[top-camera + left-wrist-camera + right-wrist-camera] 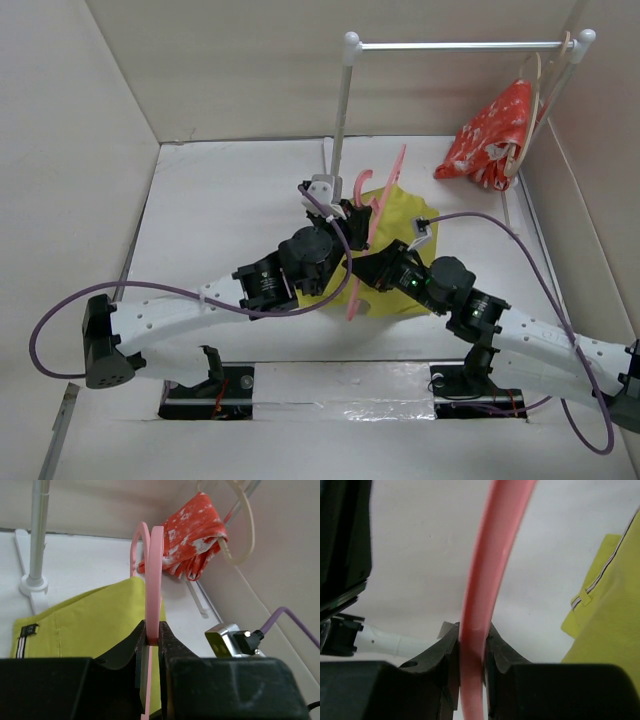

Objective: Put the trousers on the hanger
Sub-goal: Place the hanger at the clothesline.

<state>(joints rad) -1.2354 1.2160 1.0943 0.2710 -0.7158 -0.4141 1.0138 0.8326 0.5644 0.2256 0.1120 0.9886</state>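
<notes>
Top view: 2 arms meet over the middle of the white table. 1 pink hanger stands on edge, seen as a thin line running from 1 o'clock to 7 o'clock across 1 pair of mustard-yellow trousers. The trousers lie flat on the table at its centre. Whether the hanger touches the cloth cannot be told.

The left gripper pinches the hanger close to its hook. The right gripper pinches it toward the 7 o'clock end.

Left wrist view: the 2 fingers of the left gripper are clamped on the pink hanger, with the trousers spread behind at 9 o'clock and their striped waistband at the far left.

Right wrist view: the 2 fingers of the right gripper are closed tight on the hanger bar. A trouser edge with 1 belt loop lies at 3 o'clock.

At 1 o'clock from the trousers, 1 rack on 2 posts carries 1 beige hanger bearing 1 red white-patterned garment.
</notes>
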